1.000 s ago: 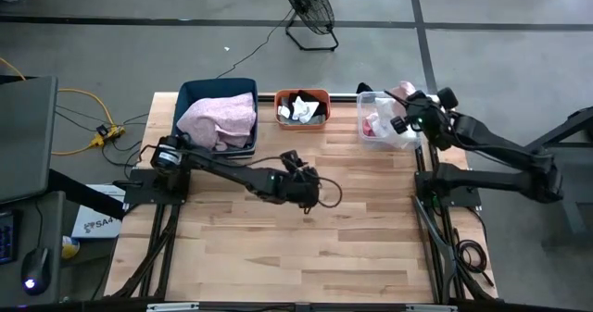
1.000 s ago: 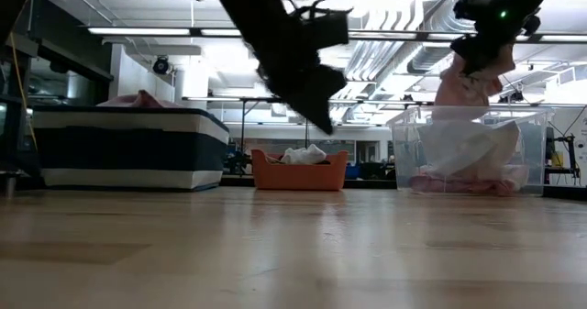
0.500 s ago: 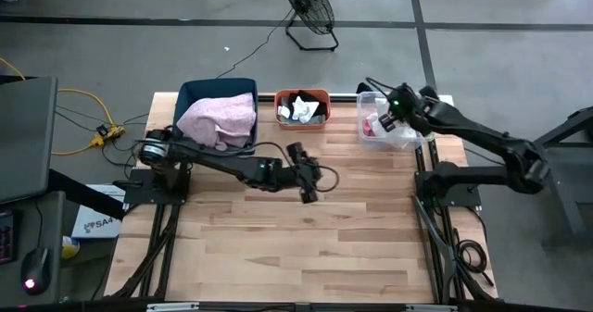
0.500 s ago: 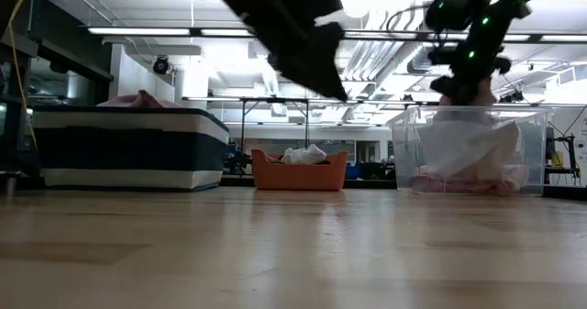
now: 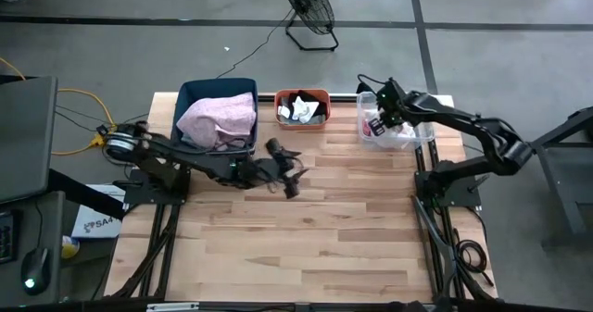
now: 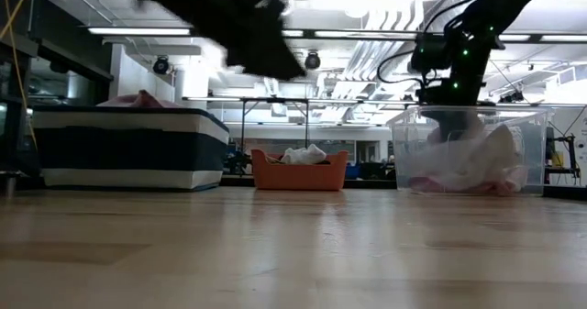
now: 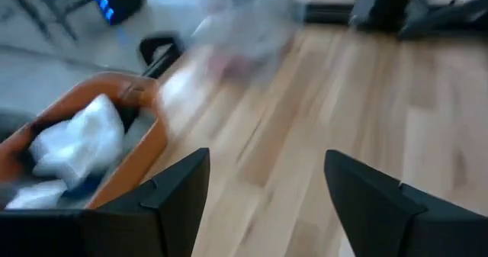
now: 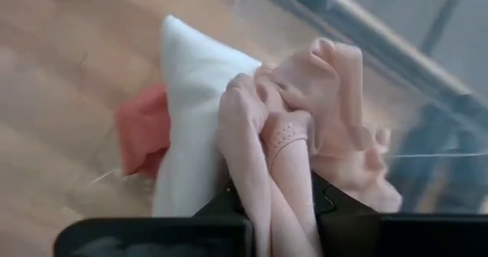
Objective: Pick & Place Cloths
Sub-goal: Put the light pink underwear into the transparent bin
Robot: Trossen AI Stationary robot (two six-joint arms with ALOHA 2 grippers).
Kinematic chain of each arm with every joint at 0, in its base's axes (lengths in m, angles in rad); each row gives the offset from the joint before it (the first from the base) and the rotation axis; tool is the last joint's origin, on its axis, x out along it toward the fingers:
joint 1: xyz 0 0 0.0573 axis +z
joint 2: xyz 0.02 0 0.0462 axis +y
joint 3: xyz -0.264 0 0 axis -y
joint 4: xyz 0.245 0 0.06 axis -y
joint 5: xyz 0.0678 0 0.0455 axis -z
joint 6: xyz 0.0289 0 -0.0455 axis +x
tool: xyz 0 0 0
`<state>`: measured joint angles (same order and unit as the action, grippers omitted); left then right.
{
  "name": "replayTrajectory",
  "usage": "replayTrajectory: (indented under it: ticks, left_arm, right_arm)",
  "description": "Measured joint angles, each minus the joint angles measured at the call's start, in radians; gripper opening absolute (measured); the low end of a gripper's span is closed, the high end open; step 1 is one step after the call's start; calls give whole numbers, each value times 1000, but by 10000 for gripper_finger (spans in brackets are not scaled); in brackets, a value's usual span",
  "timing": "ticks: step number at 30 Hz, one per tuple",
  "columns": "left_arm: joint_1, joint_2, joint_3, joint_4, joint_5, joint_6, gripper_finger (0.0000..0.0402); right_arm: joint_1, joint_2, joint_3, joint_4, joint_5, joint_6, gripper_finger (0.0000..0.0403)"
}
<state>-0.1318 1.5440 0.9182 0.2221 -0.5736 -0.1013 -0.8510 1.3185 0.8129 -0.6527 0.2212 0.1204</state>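
Observation:
My right gripper (image 5: 381, 119) reaches down into the clear bin (image 5: 409, 143) at the table's far right and is shut on a pale pink cloth (image 8: 305, 112). That cloth bunches on a white cloth (image 8: 191, 112) beside a red piece (image 8: 141, 135). My left gripper (image 5: 285, 175) hovers open and empty over the table's middle, near the orange bin (image 5: 278, 108), which holds white and black cloths (image 5: 301, 108). In the left wrist view, the orange bin's wall (image 7: 141, 146) and white cloths (image 7: 80, 139) show beyond the spread fingers. A large pink cloth (image 5: 219, 118) fills the blue bin (image 5: 215, 85). My right gripper pinches a bunched fold of the pale pink cloth (image 8: 280, 162) between its two fingers, coming from above and pointing down into the clear bin. Several layers are gathered in the hold. The cloth's far part lies crumpled on the white cloth in the bin.
Three bins line the table's far edge: blue on the left, orange in the middle, clear (image 6: 472, 153) on the right. Bare wooden tabletop (image 5: 306, 243) spreads across the near half. A floor fan (image 5: 308, 6) stands beyond the far edge.
My right gripper has gone down and toward the table's left into the clear bin, keeping hold; the pink cloth, which hung above the bin, now lies bunched inside it. My left gripper has drawn back toward the table's left and far side, staying open.

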Motion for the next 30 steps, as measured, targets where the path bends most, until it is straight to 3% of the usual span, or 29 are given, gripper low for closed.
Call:
replayTrajectory:
  ticks: [7,13,22,30]
  left_arm:
    - [-36,-80,-96,139,-24,20,252]
    - [-74,-166,-170,112,-113,29,252]
    - [-78,-228,-254,201,-127,20,252]
    - [-78,-271,-315,258,-135,18,252]
  right_arm:
    - [-32,54,1,16,-133,10,23]
    - [-39,48,-1,31,-149,7,38]
    - [-27,-39,-2,15,-157,-15,134]
    - [-26,-159,-2,-1,-229,-19,228]
